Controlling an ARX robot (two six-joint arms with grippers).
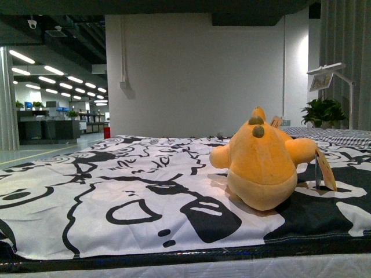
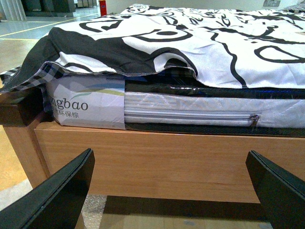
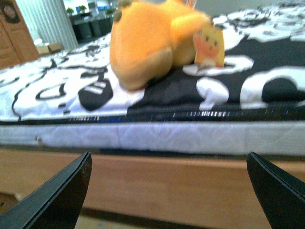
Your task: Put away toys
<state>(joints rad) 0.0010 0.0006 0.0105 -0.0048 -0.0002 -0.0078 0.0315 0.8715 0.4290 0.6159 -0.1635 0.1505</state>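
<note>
toy: soft orange-yellow plush animal sat on black-and-white patterned bed cover, near front edge | left gripper: wide apart, held nothing; right gripper: wide apart, held nothing

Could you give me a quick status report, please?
Left gripper, jaws open, empty. Right gripper, jaws open, empty, facing plush toy. Toy lies on bedspread, untouched. Nothing visible in the way.

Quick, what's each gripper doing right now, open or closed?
Left gripper: open, holding nothing.
Right gripper: open, holding nothing.
</note>
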